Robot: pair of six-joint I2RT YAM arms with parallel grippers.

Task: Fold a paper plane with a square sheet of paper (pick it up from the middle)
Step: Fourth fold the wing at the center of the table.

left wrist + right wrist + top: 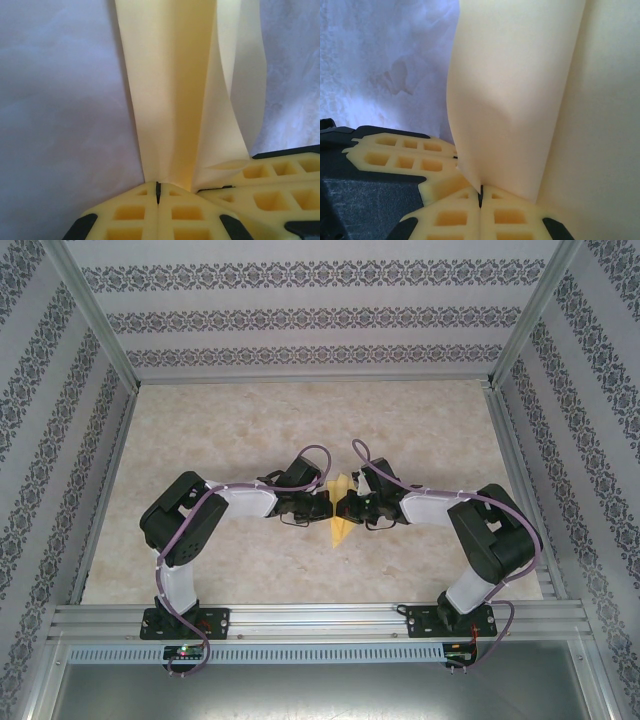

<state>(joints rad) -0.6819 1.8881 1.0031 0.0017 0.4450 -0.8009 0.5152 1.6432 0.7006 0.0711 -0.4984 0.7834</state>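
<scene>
top external: left gripper and right gripper, jaws clamped on the paper plane mid-tabletop, should move in step or risk tearing.

No readable text, label, brand, number or sign. wall: ornament bands, no letters. paper: plain yellow, unprinted.
</scene>
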